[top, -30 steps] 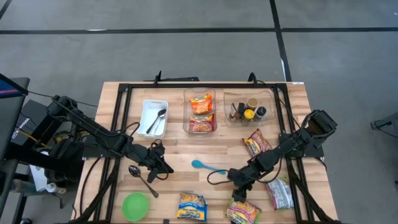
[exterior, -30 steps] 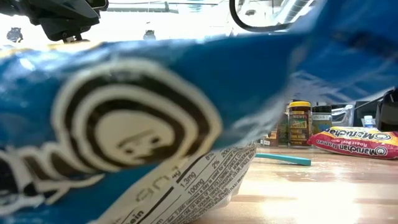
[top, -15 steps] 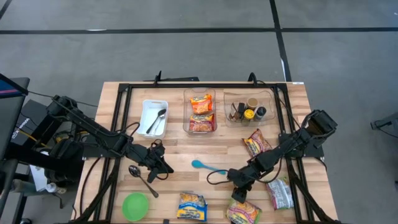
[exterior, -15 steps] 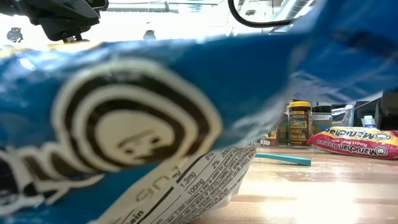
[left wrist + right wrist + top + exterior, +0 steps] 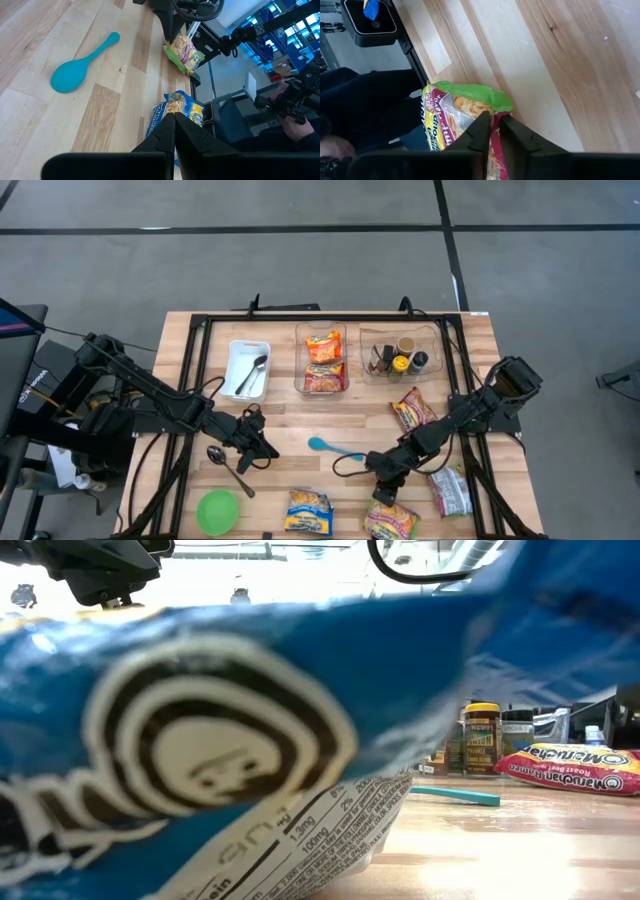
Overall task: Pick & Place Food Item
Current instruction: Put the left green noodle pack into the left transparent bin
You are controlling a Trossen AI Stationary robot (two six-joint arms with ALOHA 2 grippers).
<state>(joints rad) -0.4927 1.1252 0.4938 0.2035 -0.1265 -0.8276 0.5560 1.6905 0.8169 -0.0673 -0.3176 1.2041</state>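
Note:
A ramen packet, yellow and pink with a green end (image 5: 392, 523), lies flat at the table's near edge; it also shows in the right wrist view (image 5: 445, 125). My right gripper (image 5: 385, 488) (image 5: 493, 120) stands over its green end, its fingers nearly together on it. My left gripper (image 5: 262, 448) (image 5: 175, 117) is shut and empty above the table left of centre. A blue noodle packet (image 5: 309, 512) lies at the near edge and fills the low view (image 5: 200, 740). My right gripper has its two fingers (image 5: 481, 125) close together on the packet just behind its green end (image 5: 475, 94), coming from above and slanting toward the near edge. A strip of pink wrapper (image 5: 494, 131) shows between them. The packet lies flat on the table.
A green bowl (image 5: 217, 511), a metal spoon (image 5: 228, 465) and a teal spoon (image 5: 335, 448) lie nearby. Two more packets (image 5: 415, 410) (image 5: 450, 488) lie at the right. At the far side stand a white tray (image 5: 247, 369), a packet bin (image 5: 322, 360) and a spice bin (image 5: 400, 358).

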